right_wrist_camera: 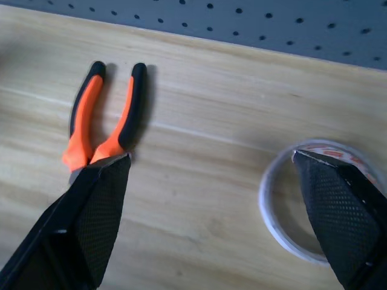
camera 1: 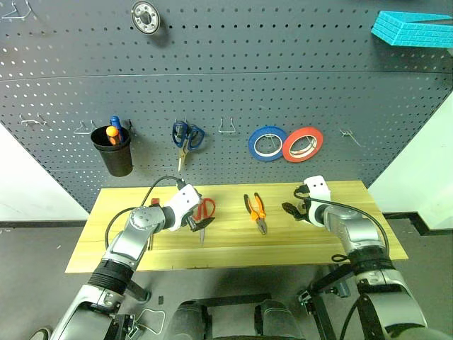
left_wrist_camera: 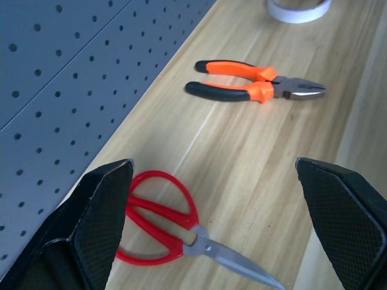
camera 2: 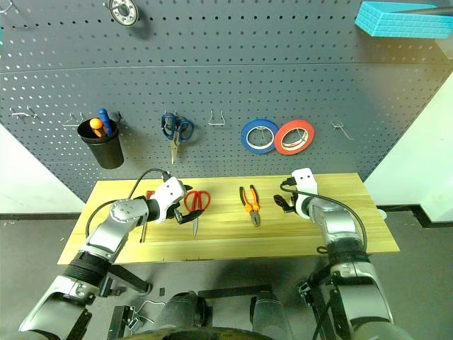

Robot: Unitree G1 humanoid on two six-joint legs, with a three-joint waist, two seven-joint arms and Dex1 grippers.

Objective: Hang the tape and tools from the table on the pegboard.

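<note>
- On the near part of the bench (camera 1: 233,248), the left gripper (camera 1: 194,221) hovers with jaws spread wide and empty, its fingers flanking the red-handled scissors (camera 1: 204,212), likely lining up for a pick.
- At about three o'clock from the scissors, mid-bench, lie the pliers (camera 1: 256,211), handles toward the wall and nose toward the robot, untouched between the two arms.
- Further toward three o'clock, the right gripper (camera 1: 293,210) hangs over the tape (right_wrist_camera: 302,205), jaws released and gripping nothing; in the right wrist view one finger overlaps the cream ring, so I judge this arm is aiming for the roll.
- Count on the bench: one pair of scissors, one pair of pliers, one tape roll, one screwdriver. The red-handled screwdriver is partly hidden behind the left arm.
- At twelve o'clock, behind the bench, the pegboard (camera 1: 283,71) already carries blue-handled scissors (camera 1: 187,137), one blue roll (camera 1: 267,143), one red roll (camera 1: 303,144) and one black cup (camera 1: 113,150) holding two handles.
- Several wire hooks are bare, such as an empty hook (camera 1: 228,127) between the blue scissors and the blue roll, free for hanging.
</note>
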